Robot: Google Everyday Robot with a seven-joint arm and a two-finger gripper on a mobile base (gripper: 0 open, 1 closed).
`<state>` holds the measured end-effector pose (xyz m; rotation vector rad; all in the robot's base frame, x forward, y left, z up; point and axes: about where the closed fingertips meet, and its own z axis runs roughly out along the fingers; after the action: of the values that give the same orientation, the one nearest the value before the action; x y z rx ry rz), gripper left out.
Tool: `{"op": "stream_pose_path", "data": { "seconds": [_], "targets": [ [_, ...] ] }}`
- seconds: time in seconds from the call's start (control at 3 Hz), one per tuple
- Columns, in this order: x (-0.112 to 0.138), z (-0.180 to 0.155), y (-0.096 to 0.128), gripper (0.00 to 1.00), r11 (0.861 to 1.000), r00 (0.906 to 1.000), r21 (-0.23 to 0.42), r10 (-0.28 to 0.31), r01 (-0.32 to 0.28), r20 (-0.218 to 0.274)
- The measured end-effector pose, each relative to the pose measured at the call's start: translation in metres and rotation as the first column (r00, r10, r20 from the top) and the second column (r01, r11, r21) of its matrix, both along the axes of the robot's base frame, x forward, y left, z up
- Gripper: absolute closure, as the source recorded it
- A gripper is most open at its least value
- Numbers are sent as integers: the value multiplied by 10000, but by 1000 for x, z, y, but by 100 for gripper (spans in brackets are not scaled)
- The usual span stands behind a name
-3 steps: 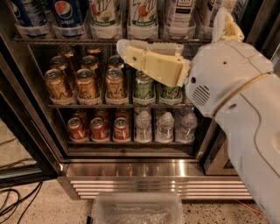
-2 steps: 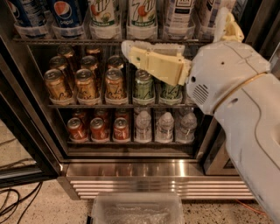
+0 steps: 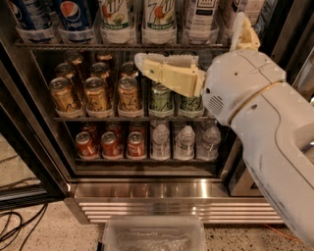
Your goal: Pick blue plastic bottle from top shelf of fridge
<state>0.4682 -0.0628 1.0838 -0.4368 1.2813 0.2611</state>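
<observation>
The fridge (image 3: 147, 188) stands open in front of me. On its top shelf (image 3: 122, 45), a wire rack with clear lane trays, a blue Pepsi plastic bottle (image 3: 73, 14) stands second from the left. Another blue bottle (image 3: 29, 13) stands left of it. Only their lower parts show. My cream gripper (image 3: 142, 62) reaches in from the right. It hangs just below the top shelf, in front of the can rack. It is right of and below the blue bottles and holds nothing that I can see.
Clear and green-label bottles (image 3: 159, 17) fill the rest of the top shelf. Gold and green cans (image 3: 95, 93) line the middle rack. Red cans (image 3: 110, 143) and small water bottles (image 3: 184, 142) line the bottom rack. A clear bin (image 3: 152, 235) sits on the floor. Cables (image 3: 14, 230) lie at left.
The gripper has shifted slightly to the left and a touch lower under the top shelf. The bottles and cans have not moved.
</observation>
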Motion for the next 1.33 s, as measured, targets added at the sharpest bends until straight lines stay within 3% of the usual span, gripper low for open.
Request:
{"op": "stream_pose_path", "data": {
  "seconds": [0.33, 0.67, 1.33],
  "targets": [
    [7, -4, -3, 0, 10000, 10000, -83, -42, 43, 73],
    [17, -6, -5, 18, 10000, 9996, -47, -35, 36, 283],
    [36, -15, -4, 14, 9999, 9978, 52, -103, 100, 660]
  ]
}}
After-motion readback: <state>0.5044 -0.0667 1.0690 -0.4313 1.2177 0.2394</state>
